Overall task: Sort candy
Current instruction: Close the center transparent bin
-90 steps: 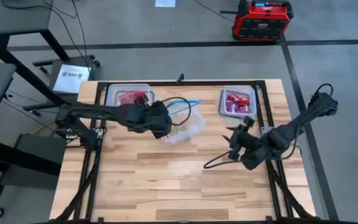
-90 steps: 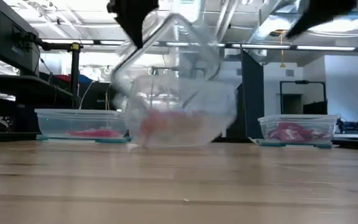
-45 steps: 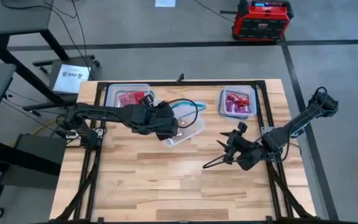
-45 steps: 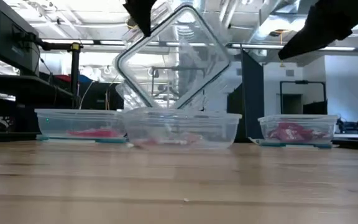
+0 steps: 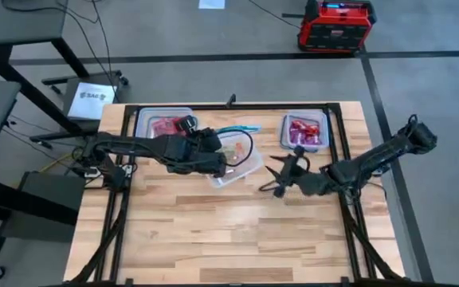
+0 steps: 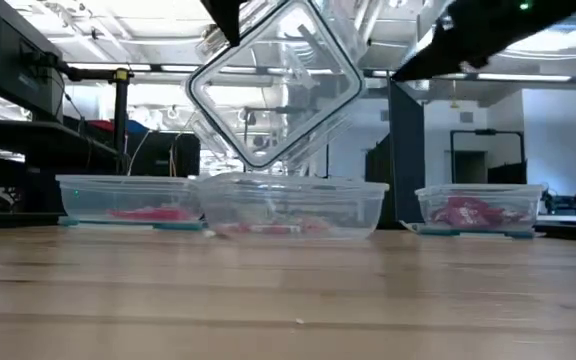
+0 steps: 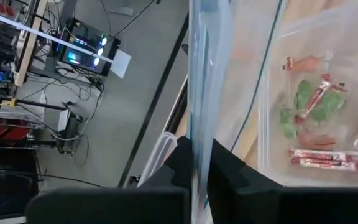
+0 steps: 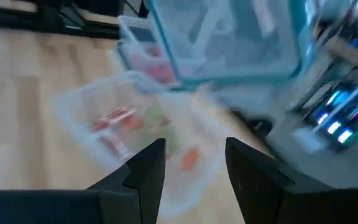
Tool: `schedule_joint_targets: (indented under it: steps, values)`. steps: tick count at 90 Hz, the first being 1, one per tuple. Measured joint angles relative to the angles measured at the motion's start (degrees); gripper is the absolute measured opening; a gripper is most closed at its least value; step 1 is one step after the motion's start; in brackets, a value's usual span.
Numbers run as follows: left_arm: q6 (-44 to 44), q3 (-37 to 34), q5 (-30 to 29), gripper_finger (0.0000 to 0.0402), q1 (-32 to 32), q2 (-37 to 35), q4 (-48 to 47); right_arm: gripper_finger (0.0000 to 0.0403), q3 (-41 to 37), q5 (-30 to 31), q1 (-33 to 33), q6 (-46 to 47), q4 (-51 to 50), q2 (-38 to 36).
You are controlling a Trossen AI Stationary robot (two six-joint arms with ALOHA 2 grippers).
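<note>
Left gripper [image 5: 213, 159] clamps lid [image 6: 273, 80], now lifted clear | middle container [image 5: 233, 159] uncovered at counter [image 5: 237, 231] centre, candy [image 7: 319, 158] inside | right gripper [image 5: 281, 175], open, closer at 3 o'clock | we judge picking next.

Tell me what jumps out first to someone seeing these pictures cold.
The left gripper holds a clear lid tilted in the air above the open middle container, which has a few candies in it. The right gripper, open, reaches toward that container from the table's right side. Two more containers with red candy sit at the table's far edge, one left, one right.
</note>
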Motion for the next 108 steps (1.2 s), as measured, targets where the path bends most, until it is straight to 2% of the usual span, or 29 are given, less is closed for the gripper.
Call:
schedule_joint_targets:
  steps: [8, 22, 30, 43, 57, 74, 85, 96, 108]
  values:
    - [0.0, 0.0, 0.5, 0.0000, 0.0, 0.0, 0.0, 0.0152, 0.0, -5.4, -2.6, -10.9, 6.2, 0.0]
    - [0.1, 0.0, 3.0, 0.0000, 0.0, 0.0, -0.2, 0.0157, 0.0, -5.1, -6.5, -29.1, 16.6, 0.0]
    - [0.9, -0.4, 3.5, 0.0000, -0.2, 0.0, 0.1, 0.0160, 0.6, -5.2, -7.9, -34.7, 20.9, 0.0]
    - [2.0, -0.6, 3.7, 0.0000, -0.4, 0.1, 0.4, 0.0161, 3.1, -6.7, -9.5, -35.1, 19.9, 0.0]
    - [7.4, -0.6, 3.6, 0.0000, -0.9, 0.1, 5.4, 0.0159, 6.9, -19.9, -13.8, -28.1, 8.1, 0.8]
    - [7.4, -0.6, 2.5, 0.0000, -1.0, 0.1, 7.3, 0.0160, 8.8, -20.2, -18.6, -27.0, 6.1, 1.0]
    - [4.4, -0.7, 1.3, 0.0000, -0.7, 0.1, 2.5, 0.0158, 9.4, -25.0, -16.8, -26.7, 6.0, -0.8]
    - [2.8, -0.6, 0.2, 0.0000, -0.5, 1.4, 0.3, 0.0158, 9.4, -25.2, -14.1, -26.8, 4.2, -3.2]
    - [4.6, -0.7, -5.8, 0.0000, -2.4, 5.7, 1.1, 0.0158, 9.4, -25.1, -13.4, -22.4, -1.9, -6.6]
